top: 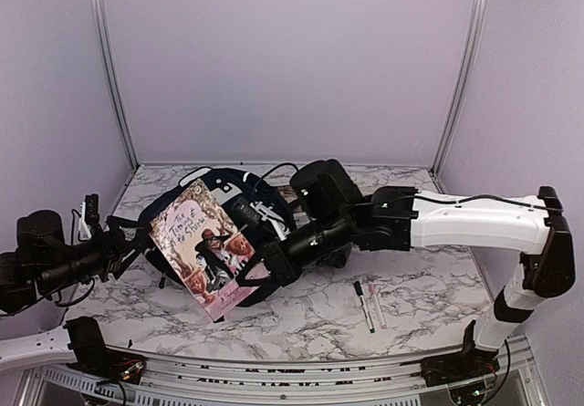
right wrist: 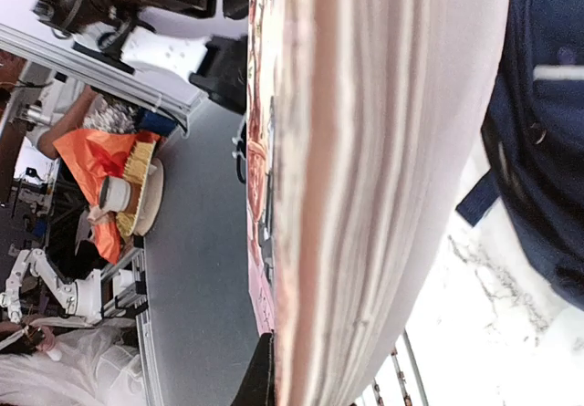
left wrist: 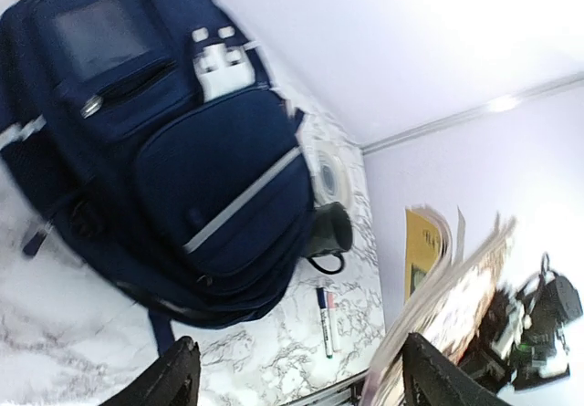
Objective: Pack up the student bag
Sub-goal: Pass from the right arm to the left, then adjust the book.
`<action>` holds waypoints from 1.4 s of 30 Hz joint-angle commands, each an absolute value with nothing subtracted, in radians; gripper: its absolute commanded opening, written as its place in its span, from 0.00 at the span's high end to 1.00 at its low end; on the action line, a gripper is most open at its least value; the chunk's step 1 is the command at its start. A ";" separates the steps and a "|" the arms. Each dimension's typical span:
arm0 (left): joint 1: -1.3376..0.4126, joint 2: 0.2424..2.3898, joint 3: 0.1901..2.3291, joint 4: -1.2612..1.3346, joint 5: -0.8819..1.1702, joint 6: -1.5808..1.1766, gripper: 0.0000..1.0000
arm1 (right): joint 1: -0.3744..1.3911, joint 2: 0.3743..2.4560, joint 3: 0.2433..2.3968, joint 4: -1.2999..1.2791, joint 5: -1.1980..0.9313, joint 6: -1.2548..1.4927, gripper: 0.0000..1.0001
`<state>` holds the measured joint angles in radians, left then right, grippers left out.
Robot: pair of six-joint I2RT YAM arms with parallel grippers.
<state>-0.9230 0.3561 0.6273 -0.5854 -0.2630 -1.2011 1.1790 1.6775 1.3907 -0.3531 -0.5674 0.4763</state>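
The student bag (top: 245,207) (left wrist: 164,150) is a navy backpack with white stripes, lying on the marble table left of centre. A pink-covered book (top: 208,242) stands tilted in front of it. My right gripper (top: 265,274) is shut on the book's lower right edge. The right wrist view is filled by the book's page edges (right wrist: 383,178), with one black finger (right wrist: 265,379) against the cover and the bag (right wrist: 547,105) at the right. My left gripper (top: 137,240) (left wrist: 306,383) is open left of the bag, holding nothing; the book (left wrist: 447,287) is by its right finger.
Two markers (top: 370,306) (left wrist: 326,319) lie on the table right of the bag. A dark cylindrical object with a loop (left wrist: 333,233) sits by the bag's edge. Purple walls enclose the table; a metal rail (top: 274,369) runs along its near edge.
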 commanded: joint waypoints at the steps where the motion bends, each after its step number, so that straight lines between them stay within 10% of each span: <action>1: -0.927 0.421 0.664 -0.270 -0.099 -0.780 0.20 | 1.105 1.503 1.287 -0.226 -0.474 0.389 1.00; 7: -0.927 0.562 0.499 0.359 0.218 -0.695 0.07 | 1.085 1.354 1.122 0.117 -0.369 0.358 1.00; 18: -0.957 0.760 0.590 0.535 0.318 -0.507 0.29 | 1.091 1.410 1.153 0.219 -0.483 0.351 1.00; 26: -0.956 0.778 0.587 0.531 0.308 -0.489 1.00 | 1.103 1.442 1.156 0.200 -0.556 0.345 1.00; 36: -0.958 0.625 0.562 0.465 0.450 -0.403 1.00 | 0.985 1.311 1.013 0.307 -0.742 0.403 0.13; 42: -0.963 0.646 0.597 0.455 0.592 -0.395 1.00 | 1.002 1.371 1.143 0.273 -0.821 0.419 0.00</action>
<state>-0.9569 0.6357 0.5583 0.4664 0.4843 -0.4278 0.9737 1.3308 1.0317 0.2531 -0.7162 0.4038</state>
